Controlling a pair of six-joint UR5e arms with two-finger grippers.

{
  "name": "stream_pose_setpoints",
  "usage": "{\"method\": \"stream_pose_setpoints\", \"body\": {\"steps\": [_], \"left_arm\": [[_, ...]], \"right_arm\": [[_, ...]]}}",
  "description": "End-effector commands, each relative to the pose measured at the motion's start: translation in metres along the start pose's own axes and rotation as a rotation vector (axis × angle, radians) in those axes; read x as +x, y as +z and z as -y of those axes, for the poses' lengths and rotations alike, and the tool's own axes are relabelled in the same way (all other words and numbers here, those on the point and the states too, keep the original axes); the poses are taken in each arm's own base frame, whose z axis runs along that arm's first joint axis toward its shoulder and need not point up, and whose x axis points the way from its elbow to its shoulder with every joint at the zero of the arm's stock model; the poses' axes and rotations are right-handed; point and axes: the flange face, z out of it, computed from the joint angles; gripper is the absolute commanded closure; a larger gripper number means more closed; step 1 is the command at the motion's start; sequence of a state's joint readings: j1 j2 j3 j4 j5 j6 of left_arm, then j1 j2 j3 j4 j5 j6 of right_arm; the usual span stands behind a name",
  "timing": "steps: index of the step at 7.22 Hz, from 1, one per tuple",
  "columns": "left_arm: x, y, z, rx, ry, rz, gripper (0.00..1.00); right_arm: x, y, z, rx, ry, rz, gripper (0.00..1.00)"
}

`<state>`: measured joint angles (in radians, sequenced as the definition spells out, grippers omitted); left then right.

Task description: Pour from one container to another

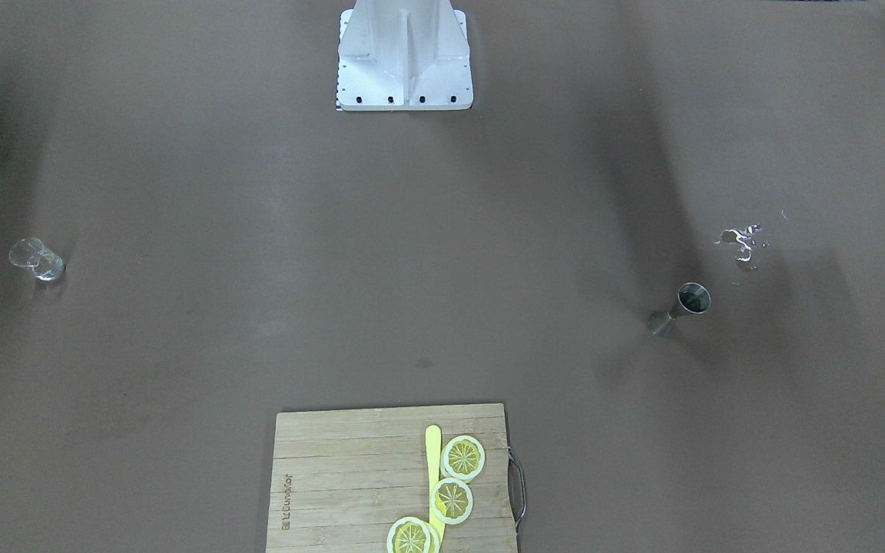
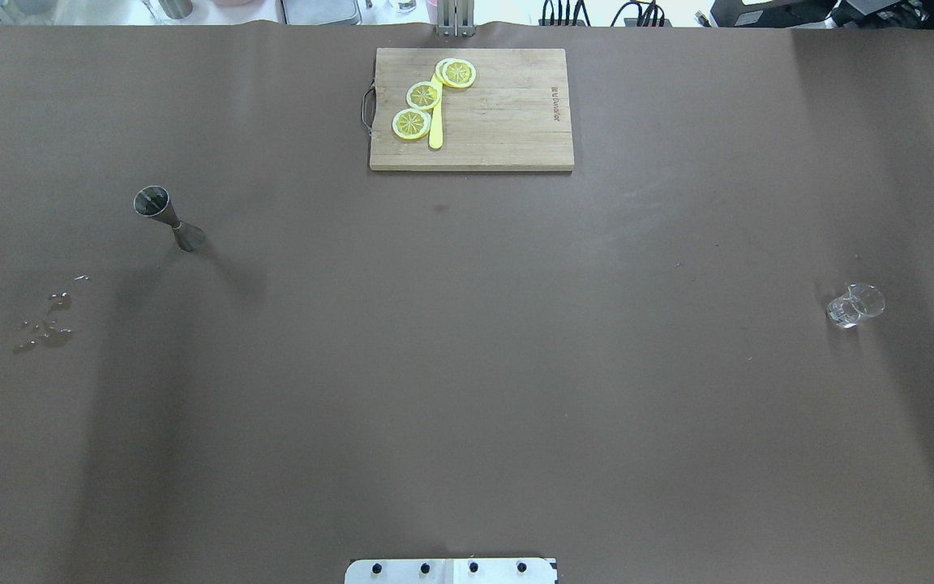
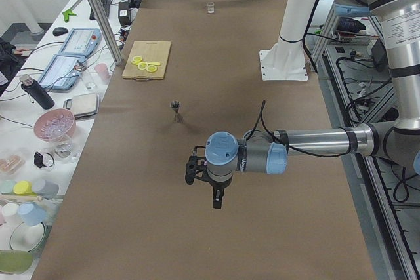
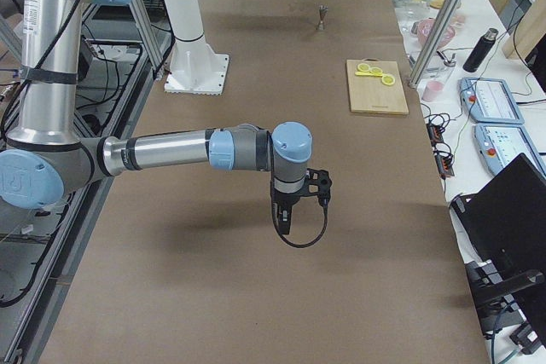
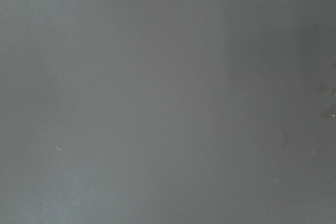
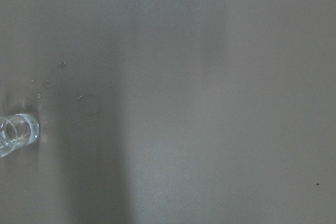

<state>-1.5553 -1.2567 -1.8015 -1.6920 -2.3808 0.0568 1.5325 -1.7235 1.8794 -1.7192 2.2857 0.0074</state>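
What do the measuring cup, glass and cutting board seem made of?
The measuring cup looks like metal, probably steel: dull grey sheen, dark reflective mouth. The glass is clear glass or possibly plastic; the table shows through it. The cutting board is pale wood, likely bamboo: matte, with visible strips.

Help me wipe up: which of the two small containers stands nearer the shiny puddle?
The grey metal hourglass-shaped jigger, on the robot's left side beside the shiny puddle; the small clear glass stands far across the brown table.
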Motion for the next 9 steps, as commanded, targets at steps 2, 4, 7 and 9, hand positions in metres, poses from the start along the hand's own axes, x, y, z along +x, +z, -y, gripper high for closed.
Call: {"method": "stream_pose_setpoints", "body": {"steps": [2, 4, 7, 9], "left_arm": [[-0.0008, 0.0008, -0.0005, -0.002, -0.002, 0.0, 0.02], [-0.0003, 0.0002, -0.0003, -0.001, -0.001, 0.0, 0.02], [0.0012, -0.0011, 0.001, 0.003, 0.004, -0.001, 0.02], [0.0002, 0.0004, 0.0013, -0.001, 0.001, 0.0, 0.02]], "right_arm": [[0.0049, 0.0029, -0.0029, -0.007, 0.014, 0.001, 0.0], [0.0073, 0.0028, -0.0033, -0.007, 0.032, 0.003, 0.0], [0.0007, -0.0035, 0.0013, 0.009, 0.19, 0.016, 0.0], [0.0012, -0.0028, -0.0004, 0.047, 0.155, 0.02, 0.0]]}}
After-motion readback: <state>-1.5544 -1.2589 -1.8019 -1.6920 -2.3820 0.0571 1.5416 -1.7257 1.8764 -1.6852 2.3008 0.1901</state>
